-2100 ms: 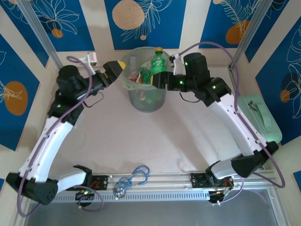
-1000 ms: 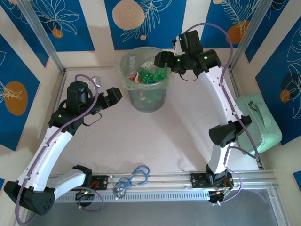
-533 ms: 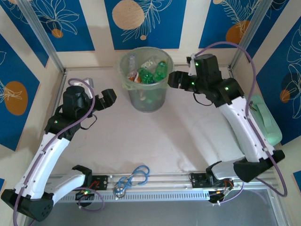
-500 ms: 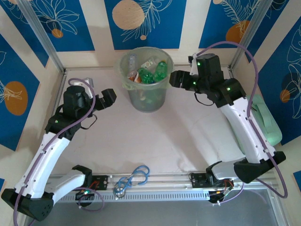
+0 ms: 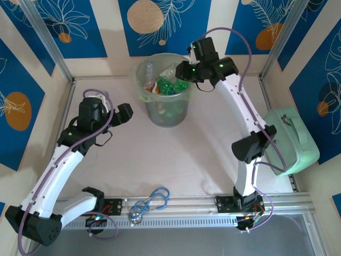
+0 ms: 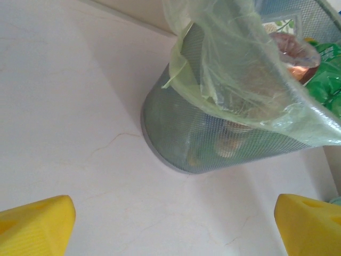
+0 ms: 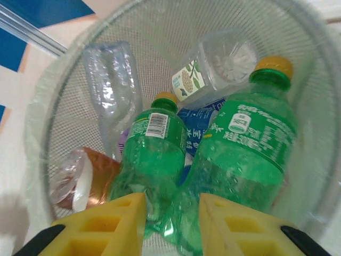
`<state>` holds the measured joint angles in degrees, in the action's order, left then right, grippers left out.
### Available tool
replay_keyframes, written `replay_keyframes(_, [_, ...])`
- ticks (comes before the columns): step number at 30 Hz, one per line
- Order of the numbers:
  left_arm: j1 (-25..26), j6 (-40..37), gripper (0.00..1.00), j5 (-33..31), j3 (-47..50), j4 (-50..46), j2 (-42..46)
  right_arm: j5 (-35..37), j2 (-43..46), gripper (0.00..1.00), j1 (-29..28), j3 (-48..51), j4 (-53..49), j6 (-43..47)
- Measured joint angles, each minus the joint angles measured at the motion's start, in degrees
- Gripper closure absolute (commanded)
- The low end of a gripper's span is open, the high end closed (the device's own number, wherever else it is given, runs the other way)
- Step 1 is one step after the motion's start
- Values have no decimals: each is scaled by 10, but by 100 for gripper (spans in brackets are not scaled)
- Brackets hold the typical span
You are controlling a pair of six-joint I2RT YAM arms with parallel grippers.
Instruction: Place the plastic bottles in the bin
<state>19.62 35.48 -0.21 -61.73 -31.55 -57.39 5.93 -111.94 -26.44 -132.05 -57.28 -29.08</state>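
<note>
Resting on pale table (image 5: 160,154) amid blue-patterned walls (image 5: 165,21), bin (image 5: 168,114) holds green, clear, brown plastic bottles (image 7: 250,144) | left pincer (image 6: 173,224) spread wide beside bin | right pincer (image 7: 170,218) parted above bottles

from the right wrist the green bottles (image 7: 242,144) cover most of a blue-labelled bottle (image 7: 194,130) and hide the floor of the bin (image 7: 64,85); the right gripper (image 7: 171,224) is cropped at the near edge; from the left wrist the bin's rim runs off far right; the left gripper (image 6: 175,218) is cropped at both near corners
</note>
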Motion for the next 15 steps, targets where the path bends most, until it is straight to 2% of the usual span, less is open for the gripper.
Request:
replay_keyframes(10, [-1,2,5,-1,14,-8,7,1,-19,65,-9,4,-13,4])
replay_keyframes(15, [-2,5,0,-14,17,-8,7,18,14,52,-9,17,-12,7])
